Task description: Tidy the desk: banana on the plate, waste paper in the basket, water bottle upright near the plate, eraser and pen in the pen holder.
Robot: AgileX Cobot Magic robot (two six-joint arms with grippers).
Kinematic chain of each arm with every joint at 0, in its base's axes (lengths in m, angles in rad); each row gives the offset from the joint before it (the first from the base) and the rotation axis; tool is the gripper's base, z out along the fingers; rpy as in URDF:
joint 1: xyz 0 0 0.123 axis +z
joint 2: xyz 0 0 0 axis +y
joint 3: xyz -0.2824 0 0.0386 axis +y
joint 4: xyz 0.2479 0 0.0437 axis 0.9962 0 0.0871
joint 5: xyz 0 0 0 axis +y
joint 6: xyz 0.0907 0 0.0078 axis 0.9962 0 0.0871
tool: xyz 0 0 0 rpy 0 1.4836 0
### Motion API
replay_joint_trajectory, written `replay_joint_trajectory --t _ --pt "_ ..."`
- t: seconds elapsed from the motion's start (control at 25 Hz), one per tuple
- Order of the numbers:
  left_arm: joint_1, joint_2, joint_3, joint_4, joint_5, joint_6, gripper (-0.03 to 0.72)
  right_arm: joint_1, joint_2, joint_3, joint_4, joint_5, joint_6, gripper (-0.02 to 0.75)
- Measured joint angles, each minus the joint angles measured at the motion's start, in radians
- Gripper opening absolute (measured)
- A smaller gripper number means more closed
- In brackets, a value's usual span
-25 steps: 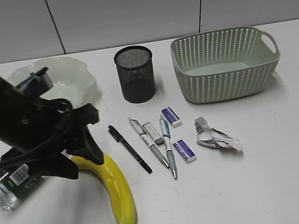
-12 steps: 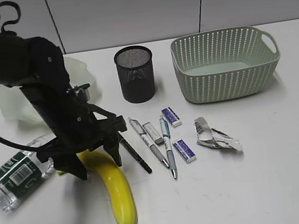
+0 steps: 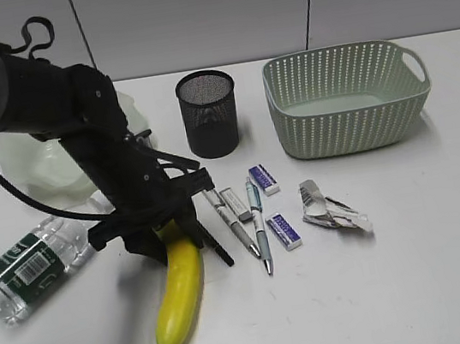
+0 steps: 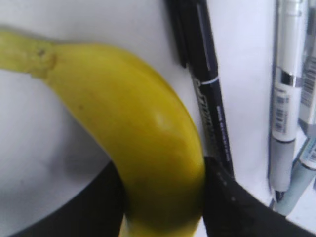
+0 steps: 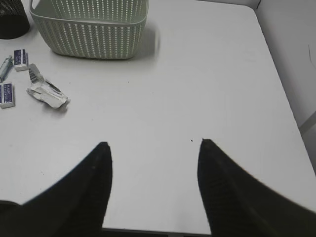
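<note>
The banana (image 3: 182,296) lies on the white desk (image 3: 420,282), and its upper part sits between the jaws of my left gripper (image 3: 173,237). In the left wrist view both jaws (image 4: 162,165) press against the banana (image 4: 133,113). The pale green plate (image 3: 25,159) is at the back left, partly hidden by the arm. The water bottle (image 3: 28,267) lies on its side at the left. The black mesh pen holder (image 3: 208,113) and the basket (image 3: 345,99) stand at the back. The waste paper (image 3: 331,209) lies right of the pens. My right gripper (image 5: 153,143) is open and empty above bare desk.
A black marker (image 4: 205,84) lies right beside the banana, touching the right jaw. Two more pens (image 3: 242,222) and three erasers (image 3: 283,231) lie between the banana and the waste paper. The right wrist view shows the basket (image 5: 89,29) and the waste paper (image 5: 47,91) far off.
My left gripper has moved right along the banana's upper part and closed on it. The banana's lower end has swung left. More of the bottle now shows.
</note>
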Motion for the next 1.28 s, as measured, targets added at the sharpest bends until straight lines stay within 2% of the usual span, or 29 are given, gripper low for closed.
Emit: replay_joint_trajectory --t 0.12,0.32,0.56,0.72,0.84,0.92,1.0,1.28 --pt "0.0 0.002 0.0 -0.041 -0.003 0.0 0.339 0.0 0.0 0.0 0.0 0.0 0.0 0.445" --pt "0.0 -0.009 0.0 -0.049 0.024 0.0 0.339 0.0 0.0 0.0 0.0 0.0 0.0 0.445" --pt "0.0 -0.147 0.002 -0.036 0.052 0.003 0.339 0.0 0.0 0.0 0.0 0.0 0.0 0.445" --pt "0.001 -0.269 0.002 0.073 -0.015 0.007 0.339 0.0 0.0 0.0 0.0 0.0 0.0 0.445" --pt "0.017 -0.35 0.002 0.251 -0.114 0.008 0.339 0.0 0.0 0.0 0.0 0.0 0.0 0.445" --pt "0.047 -0.375 0.002 0.368 -0.19 0.008 0.339 0.0 0.0 0.0 0.0 0.0 0.0 0.445" --pt "0.088 -0.379 0.002 0.432 -0.265 0.008 0.339 0.0 0.0 0.0 0.0 0.0 0.0 0.445" --pt "0.264 -0.316 0.003 0.475 -0.493 0.008 0.339 0.0 0.0 0.0 0.0 0.0 0.0 0.445"
